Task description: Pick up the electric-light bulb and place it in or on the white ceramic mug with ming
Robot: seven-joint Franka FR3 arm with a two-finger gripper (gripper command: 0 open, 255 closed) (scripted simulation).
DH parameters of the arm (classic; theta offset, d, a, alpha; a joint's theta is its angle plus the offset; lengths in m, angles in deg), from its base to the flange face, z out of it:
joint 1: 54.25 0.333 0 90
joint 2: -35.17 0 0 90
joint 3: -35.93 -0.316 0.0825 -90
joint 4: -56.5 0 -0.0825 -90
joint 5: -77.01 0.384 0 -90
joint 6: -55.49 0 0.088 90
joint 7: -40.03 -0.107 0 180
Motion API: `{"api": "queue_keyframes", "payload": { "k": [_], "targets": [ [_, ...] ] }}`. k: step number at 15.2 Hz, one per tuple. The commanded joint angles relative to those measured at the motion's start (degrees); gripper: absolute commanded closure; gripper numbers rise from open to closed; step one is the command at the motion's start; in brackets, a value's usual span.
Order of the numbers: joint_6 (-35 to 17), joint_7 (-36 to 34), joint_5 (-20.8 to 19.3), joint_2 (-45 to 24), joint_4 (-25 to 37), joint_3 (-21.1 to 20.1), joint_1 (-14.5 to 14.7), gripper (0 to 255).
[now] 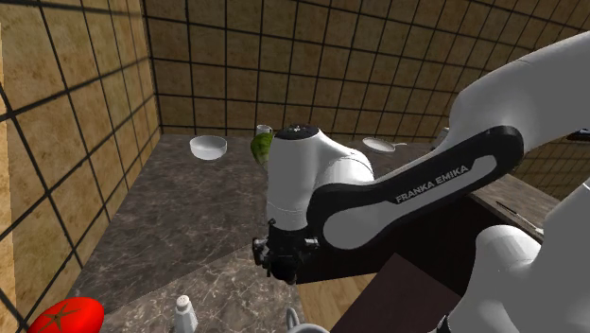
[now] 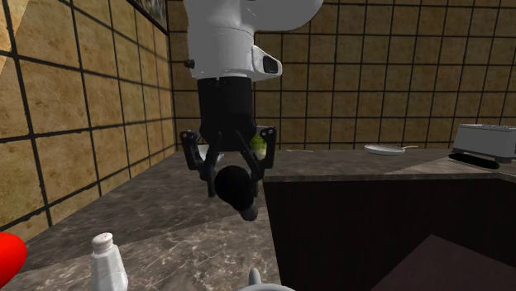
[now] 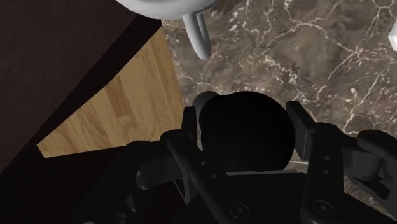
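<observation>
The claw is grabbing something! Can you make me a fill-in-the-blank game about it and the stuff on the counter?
1. The claw is ____ on the bulb, not open.
2. The bulb looks ____ in colour, just like the claw.
3. The tomato near the shaker is ____.
4. The walls are covered in brown square ____.

Missing words: shut, black, red, tiles.

Fingers low — dark bulb, perhaps, between
</observation>
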Motion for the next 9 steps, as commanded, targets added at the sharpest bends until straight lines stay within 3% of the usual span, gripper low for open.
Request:
{"api": "queue_keyframes", "payload": {
  "k": [1,9],
  "targets": [
    [0.10,-1.94,0.96,3.09,-2.98,-1.32,1.27,255],
    [1.04,-11.17,6.25,11.73,-10.46,-8.14,7.81,255]
  ]
}}
